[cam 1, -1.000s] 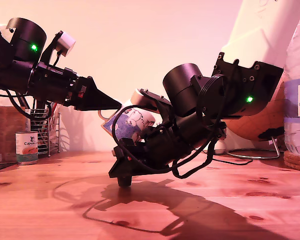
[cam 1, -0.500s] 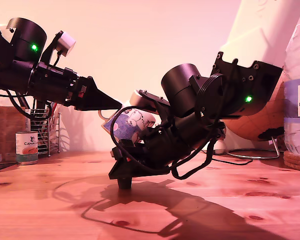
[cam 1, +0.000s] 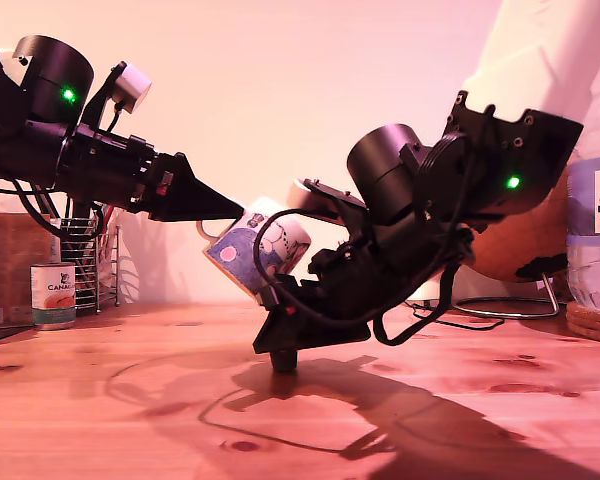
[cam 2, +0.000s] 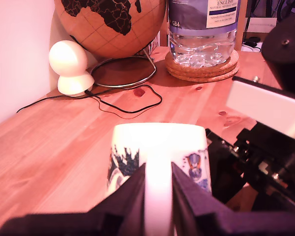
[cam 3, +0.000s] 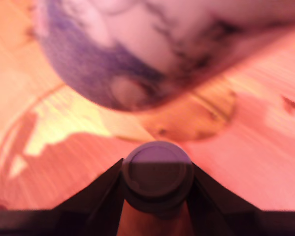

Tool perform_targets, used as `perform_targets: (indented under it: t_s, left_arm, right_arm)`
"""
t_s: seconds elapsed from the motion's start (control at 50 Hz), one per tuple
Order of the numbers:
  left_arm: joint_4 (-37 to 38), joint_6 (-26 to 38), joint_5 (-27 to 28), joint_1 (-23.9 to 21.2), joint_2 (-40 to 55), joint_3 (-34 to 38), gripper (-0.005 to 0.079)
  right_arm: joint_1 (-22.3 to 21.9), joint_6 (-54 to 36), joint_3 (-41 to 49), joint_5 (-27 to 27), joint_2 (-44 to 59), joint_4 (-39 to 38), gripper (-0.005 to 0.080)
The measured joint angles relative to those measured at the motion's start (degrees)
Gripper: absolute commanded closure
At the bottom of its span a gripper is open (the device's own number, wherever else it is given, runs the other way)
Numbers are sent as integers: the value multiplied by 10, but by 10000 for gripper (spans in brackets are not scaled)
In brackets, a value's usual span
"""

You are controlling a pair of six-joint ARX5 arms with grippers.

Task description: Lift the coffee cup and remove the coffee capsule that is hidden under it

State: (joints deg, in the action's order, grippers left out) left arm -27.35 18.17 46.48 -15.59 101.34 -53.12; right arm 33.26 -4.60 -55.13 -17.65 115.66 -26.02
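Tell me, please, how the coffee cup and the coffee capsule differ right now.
The coffee cup is large, white with blue drawings; the coffee capsule is small and dark. The cup hangs tilted above the table; the capsule sits low, near the wood. My first gripper clamps the cup, my second gripper the capsule. Both are gripped.

Low tabletop side view; two pincer-mounted close-ups.

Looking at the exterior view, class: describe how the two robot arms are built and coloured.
Both arms are mostly matt black, with round drum-shaped joint housings, each showing a small green light. My first gripper tapers to a pointed wedge, with a white camera block above. My second gripper trails looping black cables.
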Motion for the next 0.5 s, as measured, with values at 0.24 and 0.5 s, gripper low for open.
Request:
perform_targets:
  t_s: [0.24, 0.5]
  left_arm:
    - [1, 0, 0, 0, 0, 0, 765]
    - [1, 0, -1, 0, 0, 0, 765]
  right_arm:
    - [-3, -2, 7, -1, -23, 5, 697]
    - [-19, -2, 49, -1, -57, 1, 698]
